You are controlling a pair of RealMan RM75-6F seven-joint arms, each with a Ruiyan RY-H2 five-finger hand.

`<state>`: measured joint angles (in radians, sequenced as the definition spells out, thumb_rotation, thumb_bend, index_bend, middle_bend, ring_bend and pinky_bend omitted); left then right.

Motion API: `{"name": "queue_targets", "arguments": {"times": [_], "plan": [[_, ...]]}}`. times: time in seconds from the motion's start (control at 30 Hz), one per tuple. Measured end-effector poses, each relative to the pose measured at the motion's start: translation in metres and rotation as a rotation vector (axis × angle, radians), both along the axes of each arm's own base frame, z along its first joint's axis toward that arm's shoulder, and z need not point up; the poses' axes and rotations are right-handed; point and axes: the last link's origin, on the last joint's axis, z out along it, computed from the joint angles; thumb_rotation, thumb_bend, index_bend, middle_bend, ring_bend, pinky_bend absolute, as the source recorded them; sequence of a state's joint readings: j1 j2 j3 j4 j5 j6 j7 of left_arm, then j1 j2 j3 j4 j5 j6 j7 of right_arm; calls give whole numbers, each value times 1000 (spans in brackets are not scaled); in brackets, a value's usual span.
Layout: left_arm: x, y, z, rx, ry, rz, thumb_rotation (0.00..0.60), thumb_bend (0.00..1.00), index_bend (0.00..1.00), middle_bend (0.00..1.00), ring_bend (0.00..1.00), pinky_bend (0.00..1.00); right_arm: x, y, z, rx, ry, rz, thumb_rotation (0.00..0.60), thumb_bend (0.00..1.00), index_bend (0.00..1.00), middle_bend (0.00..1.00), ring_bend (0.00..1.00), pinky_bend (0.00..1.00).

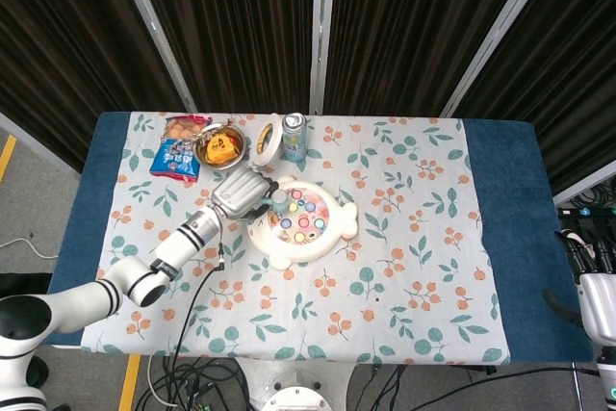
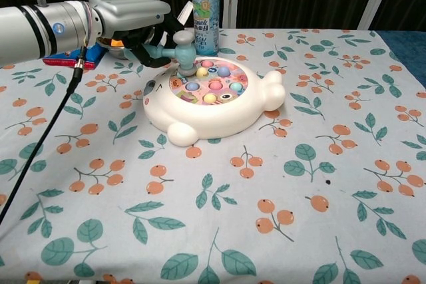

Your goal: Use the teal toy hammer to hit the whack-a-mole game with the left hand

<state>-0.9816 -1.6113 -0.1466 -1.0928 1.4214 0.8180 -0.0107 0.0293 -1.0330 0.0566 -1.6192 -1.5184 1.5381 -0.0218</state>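
The white whack-a-mole game (image 2: 212, 102) (image 1: 303, 223), with coloured round moles on its pink top, sits mid-table. My left hand (image 2: 136, 24) (image 1: 241, 193) grips the handle of the teal toy hammer (image 2: 181, 51) (image 1: 278, 200) at the game's left rear. The hammer head points down onto the back-left moles, touching or just above them. My right hand (image 1: 595, 288) hangs off the table's right end, low at the frame edge; its fingers cannot be made out.
A drink can (image 2: 205, 10) stands right behind the game. Further left at the back are a roll of tape (image 1: 269, 138), a bowl of orange snacks (image 1: 220, 146) and a blue snack packet (image 1: 177, 157). A black cable (image 2: 40, 144) hangs from my left forearm.
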Motion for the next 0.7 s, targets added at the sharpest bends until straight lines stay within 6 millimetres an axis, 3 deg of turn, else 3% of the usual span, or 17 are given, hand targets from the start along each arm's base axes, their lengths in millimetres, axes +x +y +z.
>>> {"name": "queue_targets", "arguments": {"times": [0.33,0.7], "plan": [[5,-2,14,3,-18,-6,600,564,635,723,567,889,-1,1,1,-4,-3,3,600,136,102,204,0,14],[2,0,-1,-19,28,14,600,564,635,723,567,890,-1,2,2,-8,-1,-1,600,136,102,204,0,14]]}}
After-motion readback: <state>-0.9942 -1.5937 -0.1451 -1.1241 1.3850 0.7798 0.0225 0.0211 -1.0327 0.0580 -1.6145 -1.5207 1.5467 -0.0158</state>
